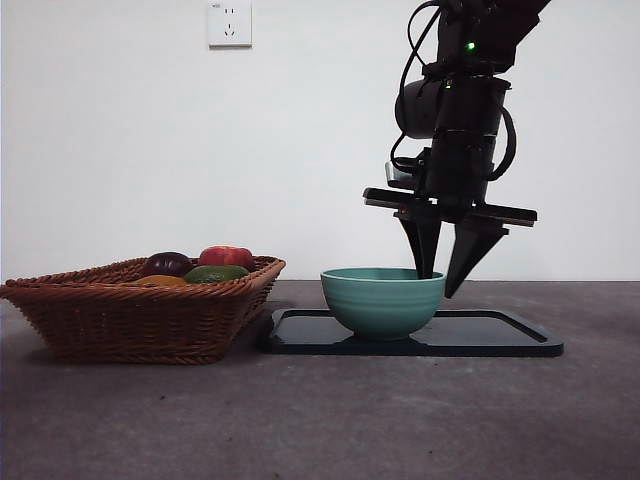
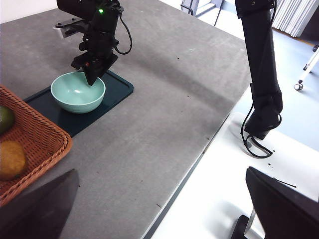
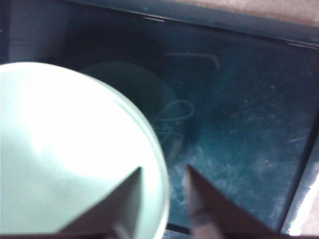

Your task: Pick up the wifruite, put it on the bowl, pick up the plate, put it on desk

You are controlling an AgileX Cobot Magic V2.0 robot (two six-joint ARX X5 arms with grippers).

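1. My right gripper (image 1: 446, 268) straddles the rim of the bowl (image 1: 383, 300): one jaw hangs inside the wall and the other outside it, on the side away from the basket (image 1: 140, 315). The jaws are parted with the rim between them, and I cannot tell whether either yet touches the ceramic.

2. So the relation that matters is the rim running crosswise through my jaw gap. The bowl's body lies toward the basket from my fingertips, and its mouth faces straight up. Being round, it has no long axis to line up with; only the rim's curve under my jaws counts.

3. The bowl stands upright on the glossy black tray (image 1: 500, 340), toward the tray's basket end, and it looks empty in the left wrist view.

4. The wifruite (image 2: 11, 159) lies in the basket, a dull orange-brown lump near the wicker wall beside a green fruit (image 2: 4, 119). It is well apart from my right gripper and nearer my left arm.

5. My left gripper (image 2: 159, 209) waits high above the desk (image 2: 164, 99), jaws spread wide and holding nothing.

6. I judge that closing on the rim is the step in hand, with the fruit not yet in the bowl.
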